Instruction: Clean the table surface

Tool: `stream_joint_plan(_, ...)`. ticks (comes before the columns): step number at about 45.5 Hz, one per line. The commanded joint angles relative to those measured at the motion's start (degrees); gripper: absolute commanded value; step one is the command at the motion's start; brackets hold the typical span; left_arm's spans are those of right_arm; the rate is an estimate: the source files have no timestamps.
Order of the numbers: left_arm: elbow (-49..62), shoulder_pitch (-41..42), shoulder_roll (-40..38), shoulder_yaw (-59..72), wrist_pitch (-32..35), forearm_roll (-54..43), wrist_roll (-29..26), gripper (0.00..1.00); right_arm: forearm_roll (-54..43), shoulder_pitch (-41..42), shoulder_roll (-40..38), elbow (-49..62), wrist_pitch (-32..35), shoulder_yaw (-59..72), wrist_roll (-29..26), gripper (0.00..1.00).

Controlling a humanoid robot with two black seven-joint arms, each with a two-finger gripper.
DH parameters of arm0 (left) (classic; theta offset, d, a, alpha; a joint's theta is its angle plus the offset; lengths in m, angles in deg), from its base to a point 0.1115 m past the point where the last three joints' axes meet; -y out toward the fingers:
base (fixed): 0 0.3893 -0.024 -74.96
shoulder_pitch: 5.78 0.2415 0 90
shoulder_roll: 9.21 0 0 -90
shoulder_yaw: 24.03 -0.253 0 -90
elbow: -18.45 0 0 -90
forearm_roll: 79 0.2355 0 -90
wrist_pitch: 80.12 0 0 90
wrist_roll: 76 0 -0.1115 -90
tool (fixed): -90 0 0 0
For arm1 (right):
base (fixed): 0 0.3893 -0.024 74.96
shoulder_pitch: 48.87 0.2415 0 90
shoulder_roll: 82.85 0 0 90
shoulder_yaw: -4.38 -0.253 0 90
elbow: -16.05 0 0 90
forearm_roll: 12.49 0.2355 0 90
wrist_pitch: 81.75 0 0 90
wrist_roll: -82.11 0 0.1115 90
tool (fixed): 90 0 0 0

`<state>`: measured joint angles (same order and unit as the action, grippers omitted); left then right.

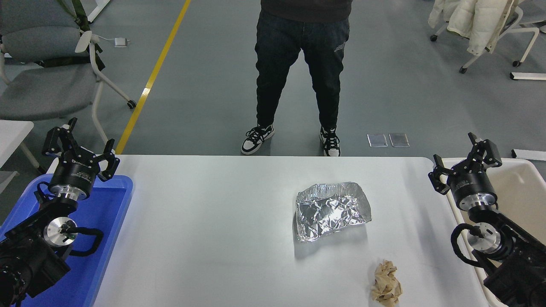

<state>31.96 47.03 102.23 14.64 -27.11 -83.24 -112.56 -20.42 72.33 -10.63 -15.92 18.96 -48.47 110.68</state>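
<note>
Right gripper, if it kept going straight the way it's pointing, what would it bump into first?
Probably nothing: the right gripper, fingers open, points past the table surface edge toward bare floor, though depth is unclear.

Just 1 head cam, high on the robot's side, looking forward and down across the table surface [213, 238] to its far edge and the floor beyond.
</note>
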Motion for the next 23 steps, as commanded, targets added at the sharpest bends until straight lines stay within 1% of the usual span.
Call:
stream_joint_plan(1,0.03,-0.08,0.00,0.00,-0.01,0.02,0.00,1.00,0.28,1.23,-0.49,-3.89,-2.97,0.64,-6.76,1.00)
stream_joint_plan(5,-0.06,-0.08,0.00,0.00,-0.10,0.02,0.00,1.00,0.37,1.23,-3.21,-9.33,-4.99,0.91,-10.98,1.00)
stream_joint_plan(9,0.03,-0.08,0.00,0.00,-0.10,0.02,0.00,1.00,0.37,0.97,-6.29,-16.27,-5.43,1.61,-14.32,1.00)
stream_joint_plan(12,0.03,0.01,0.00,0.00,-0.10,0.02,0.00,1.00,0.37,1.15,-8.49,-20.06,-6.40,3.36,-14.77,1.00)
stream_joint_plan(16,0.03,0.01,0.00,0.00,-0.10,0.02,0.00,1.00,-0.24,1.76,-10.60,-22.00,-7.20,6.87,-15.29,1.00)
stream_joint_plan(22,-0.06,0.01,0.00,0.00,-0.10,0.02,0.00,1.00,-1.03,6.24,-14.73,-25.51,-6.93,16.45,-15.56,1.00)
stream_joint_plan(23,-0.06,0.01,0.00,0.00,-0.10,0.02,0.00,1.00,-2.43,8.77,-15.86,-26.82,-6.84,20.55,-16.34,1.00)
